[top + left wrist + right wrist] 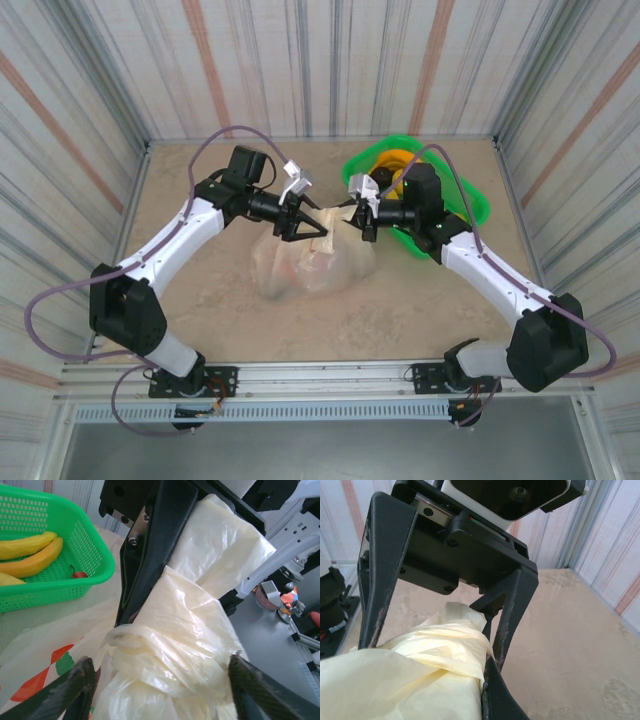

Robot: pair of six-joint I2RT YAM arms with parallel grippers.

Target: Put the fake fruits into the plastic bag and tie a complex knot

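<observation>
Knot-tying is in hand. The right end effector (362,222) is clamped on the handles (165,650) of the bag (310,268), which sits below both end effectors. The left end effector (160,672) stands apart, straddling the twisted bunch. Next, likely: close the left there and pull against the right.

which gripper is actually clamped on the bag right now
The right gripper: its jaws are shut on twisted plastic at the top of the bag. The left gripper is open, its jaws spread either side of the plastic without pinching it.
</observation>
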